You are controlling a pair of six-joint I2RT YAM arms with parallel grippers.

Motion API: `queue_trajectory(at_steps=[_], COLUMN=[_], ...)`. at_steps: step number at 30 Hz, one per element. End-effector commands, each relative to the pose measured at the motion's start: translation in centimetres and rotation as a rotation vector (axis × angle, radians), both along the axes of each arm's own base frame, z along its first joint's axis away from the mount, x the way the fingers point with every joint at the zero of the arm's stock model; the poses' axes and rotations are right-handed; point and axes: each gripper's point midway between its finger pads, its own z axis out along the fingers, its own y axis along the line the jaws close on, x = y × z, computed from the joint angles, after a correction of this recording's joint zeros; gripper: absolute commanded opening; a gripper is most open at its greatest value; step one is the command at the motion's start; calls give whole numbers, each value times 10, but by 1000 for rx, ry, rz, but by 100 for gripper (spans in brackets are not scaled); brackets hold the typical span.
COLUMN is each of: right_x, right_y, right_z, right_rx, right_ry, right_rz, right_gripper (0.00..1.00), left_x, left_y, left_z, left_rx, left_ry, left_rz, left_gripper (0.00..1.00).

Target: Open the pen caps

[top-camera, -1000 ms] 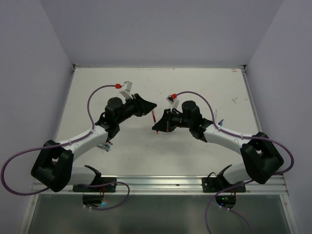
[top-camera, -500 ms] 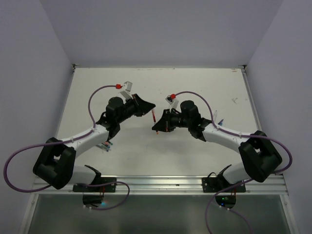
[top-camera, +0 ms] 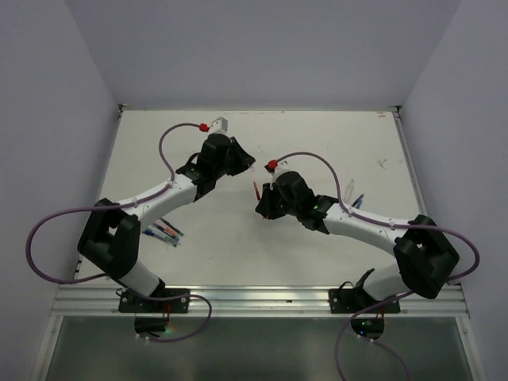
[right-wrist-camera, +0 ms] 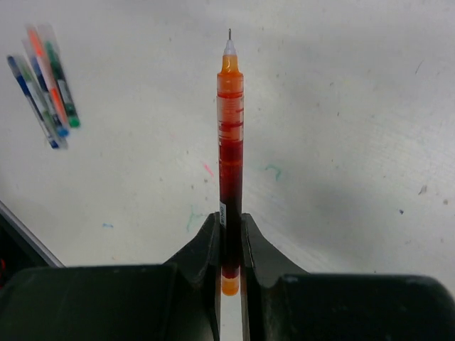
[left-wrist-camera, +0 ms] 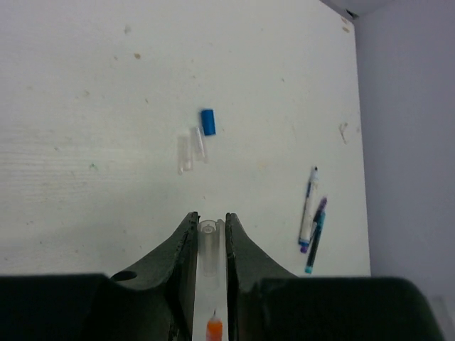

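The left gripper (left-wrist-camera: pixel 210 219) clamps a clear tubular cap (left-wrist-camera: pixel 208 245). The right gripper (right-wrist-camera: pixel 228 219) pinches a glossy orange pen (right-wrist-camera: pixel 229 121), its label unreadable. A blue cylindrical cap (left-wrist-camera: pixel 207 121) lies upper centre.

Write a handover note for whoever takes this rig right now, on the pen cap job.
Left gripper: fingers shut on a clear cap, off its pen.
Right gripper: fingers shut on the orange pen, tip bare.
Lying loose: blue cap, two clear caps; three pens on the right, five pens on the left.
Done: orange pen opened.
Left: set both down, then check the five pens; their caps are too small to tell.
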Motion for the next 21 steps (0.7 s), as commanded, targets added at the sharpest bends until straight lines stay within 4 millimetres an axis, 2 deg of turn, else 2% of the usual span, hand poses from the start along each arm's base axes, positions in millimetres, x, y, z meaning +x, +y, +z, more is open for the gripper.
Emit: queue_trajectory(at_steps=[1, 5, 7, 8, 10, 11, 12, 13, 14, 15, 17, 18, 21], right_x=[-21, -26, -26, -26, -16, -15, -12, -1, 0, 12, 14, 20, 17], right_y=[-22, -34, -40, -51, -66, -84, -93, -111, -126, -150, -182, -207, -253], right_z=[-24, -27, -22, -23, -4, -4, -1, 9, 8, 10, 15, 18, 18], right_rx=[-158, -192, -190, -221, -224, -279, -294, -282, -298, -286, -287, -288, -303], right_ry=[26, 30, 19, 20, -26, -19, -11, -2, 24, 46, 57, 67, 111], right_rz=[-6, -25, -49, -93, -182, -235, -268, -341, -377, -459, -551, -634, -771], right_gripper=[0, 0, 0, 0, 0, 0, 0, 0, 0, 0, 0, 0, 0], left_x=[51, 62, 68, 67, 70, 66, 69, 68, 63, 62, 57, 58, 59], left_y=[28, 28, 24, 16, 3, -10, -16, -21, -30, -31, -36, -37, -42], left_z=[23, 23, 26, 24, 18, 12, 0, -7, -13, -26, -37, -47, -67], left_rx=[50, 77, 88, 93, 118, 111, 137, 145, 140, 159, 165, 171, 191], left_ry=[-80, -86, -108, -108, -128, -113, -96, -91, -79, -63, -56, -41, -18], left_rz=[215, 232, 212, 163, 84, 4, -35, -63, -117, -128, -159, -167, -196], left_gripper=[0, 0, 0, 0, 0, 0, 0, 0, 0, 0, 0, 0, 0])
